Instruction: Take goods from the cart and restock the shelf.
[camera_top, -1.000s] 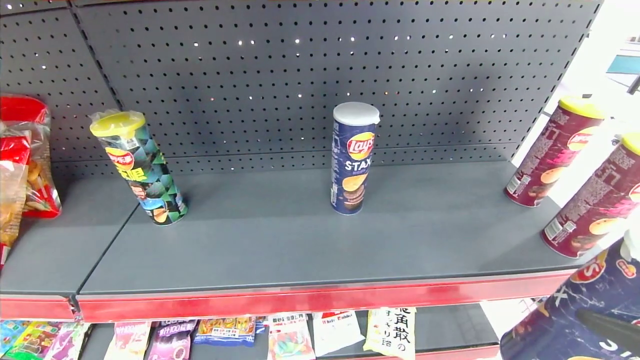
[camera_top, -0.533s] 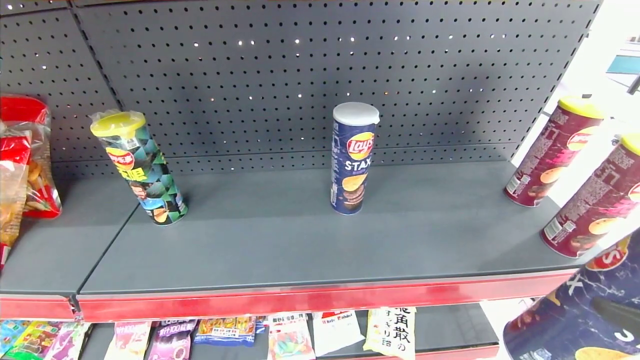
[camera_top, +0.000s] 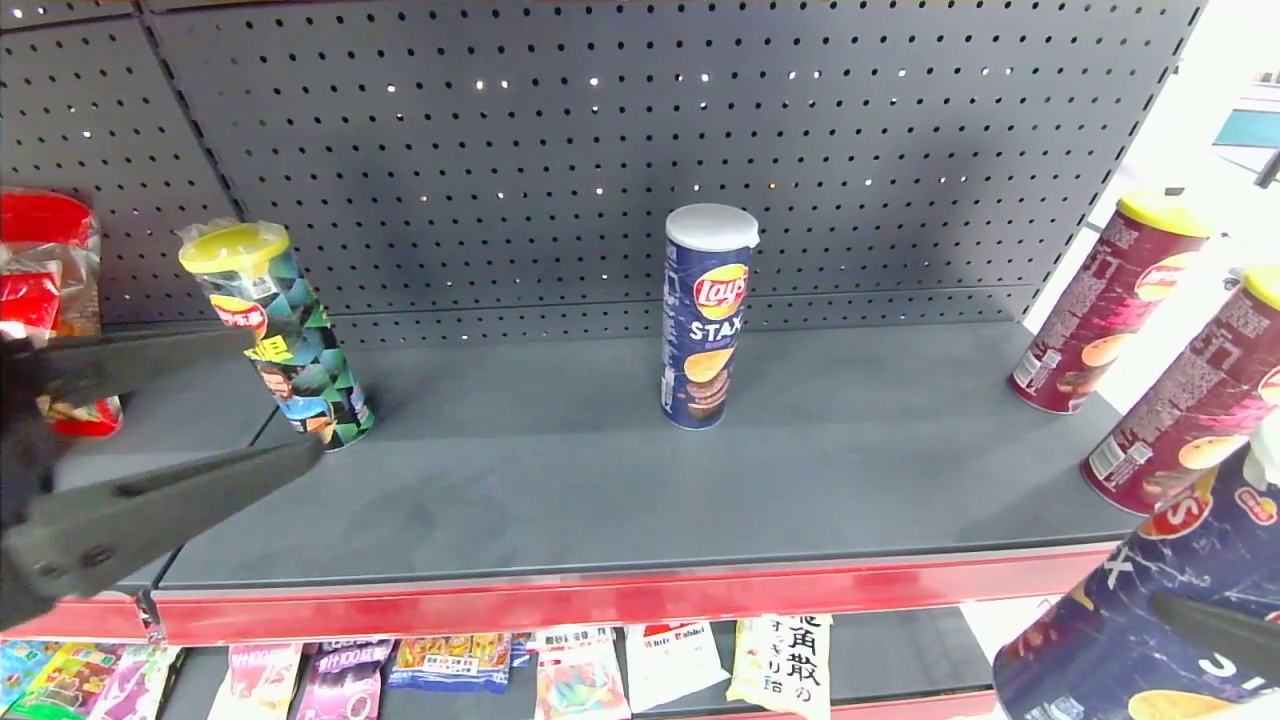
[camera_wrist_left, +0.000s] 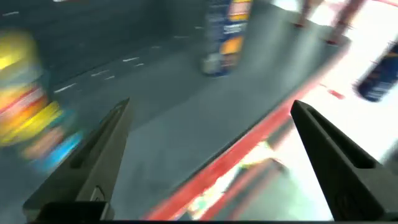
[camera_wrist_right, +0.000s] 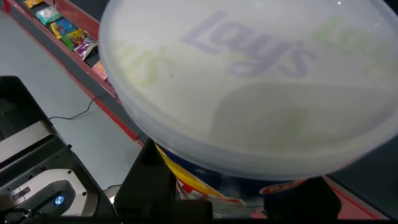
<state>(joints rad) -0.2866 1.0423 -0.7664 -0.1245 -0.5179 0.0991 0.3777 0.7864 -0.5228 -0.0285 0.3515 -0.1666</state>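
Our left pincer hangs released, its two fingers spread wide over the front of the shelf. Just beside it, outside the gap, stands a yellow-lidded can; whether they touch, we cannot tell. Ahead of it, farther along the shelf toward our right, a shelved navy can stands upright. Our right pincer is clenched around the held navy can, in front of and below the shelf's front edge, with its pale lid close to the wrist camera. Above that pincer, a maroon can and a second maroon can stand at the shelf's end.
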